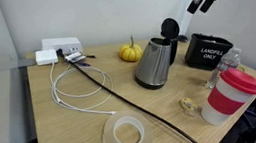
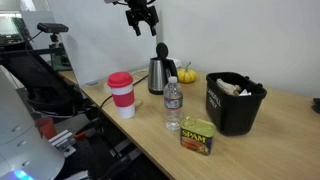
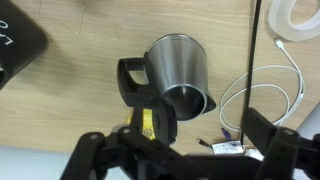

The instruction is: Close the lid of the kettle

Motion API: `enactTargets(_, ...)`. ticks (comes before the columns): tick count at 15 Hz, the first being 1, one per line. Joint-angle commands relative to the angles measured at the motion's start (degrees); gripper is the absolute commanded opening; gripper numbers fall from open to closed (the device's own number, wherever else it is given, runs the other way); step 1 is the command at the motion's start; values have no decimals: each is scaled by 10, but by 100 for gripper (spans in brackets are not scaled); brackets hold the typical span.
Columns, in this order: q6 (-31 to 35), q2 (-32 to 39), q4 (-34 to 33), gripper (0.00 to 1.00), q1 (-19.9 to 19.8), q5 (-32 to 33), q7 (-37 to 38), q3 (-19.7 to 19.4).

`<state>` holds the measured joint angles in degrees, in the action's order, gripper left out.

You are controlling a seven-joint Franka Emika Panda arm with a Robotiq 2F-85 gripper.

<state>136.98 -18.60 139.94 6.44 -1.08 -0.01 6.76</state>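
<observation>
The brushed-steel kettle stands on the wooden table, seen in both exterior views. Its black lid stands upright and open on the hinge above the handle. In the wrist view I look down on the kettle; its mouth is open and the raised lid is beside it. My gripper hangs high above and behind the kettle. Its jaws are open, empty and apart from the lid.
A black bin stands behind the kettle, with a water bottle and a red-lidded white cup near it. A small pumpkin, a power strip with cables, a tape roll and a Spam can also lie on the table.
</observation>
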Motion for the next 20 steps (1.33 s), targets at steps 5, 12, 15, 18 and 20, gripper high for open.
enactTargets(5,10,7,-10,100,0,-17,0,-13)
enactTargets(12,58,36,-19,74,-1,-34,-6,-31)
enactTargets(15,102,57,-23,61,-8,-32,9,-32)
enactTargets(18,123,70,-21,41,-14,-35,18,-37)
enactTargets(20,134,79,-20,27,-14,-44,16,-41)
